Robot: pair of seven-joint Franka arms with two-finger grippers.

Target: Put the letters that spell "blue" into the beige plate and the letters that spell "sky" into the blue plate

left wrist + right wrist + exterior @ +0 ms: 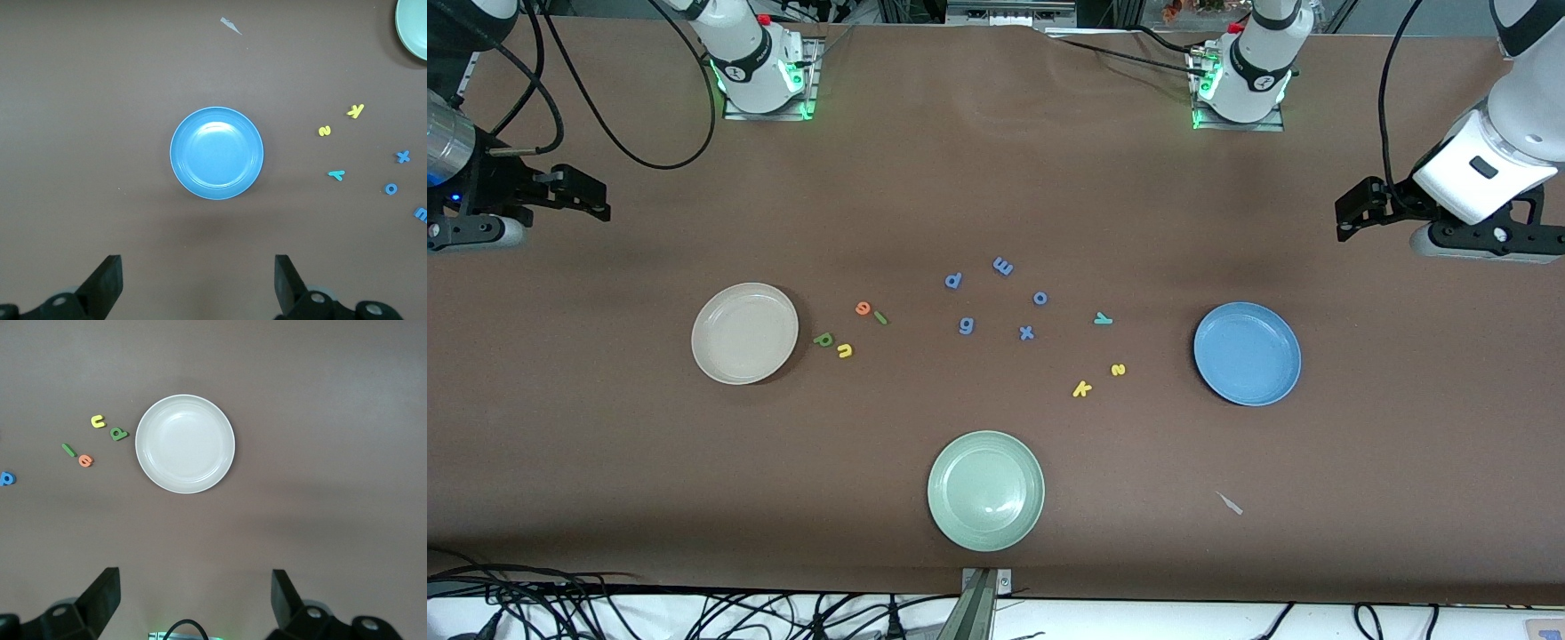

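Observation:
The beige plate (744,333) (185,443) lies toward the right arm's end. Beside it lie the orange e (863,308), green l (881,317), green b (823,339) and yellow u (844,352). The blue plate (1247,353) (217,153) lies toward the left arm's end, with the teal y (1103,318), yellow s (1118,370) and yellow k (1081,388) beside it. Both plates hold nothing. My right gripper (596,200) (193,597) hangs open and empty high over its end of the table. My left gripper (1347,218) (198,280) does the same at its own end.
A pale green plate (985,490) sits nearest the front camera, mid-table. Several periwinkle letters (1002,265) lie scattered between the two letter groups. A small pale scrap (1230,503) lies near the front edge, nearer the camera than the blue plate.

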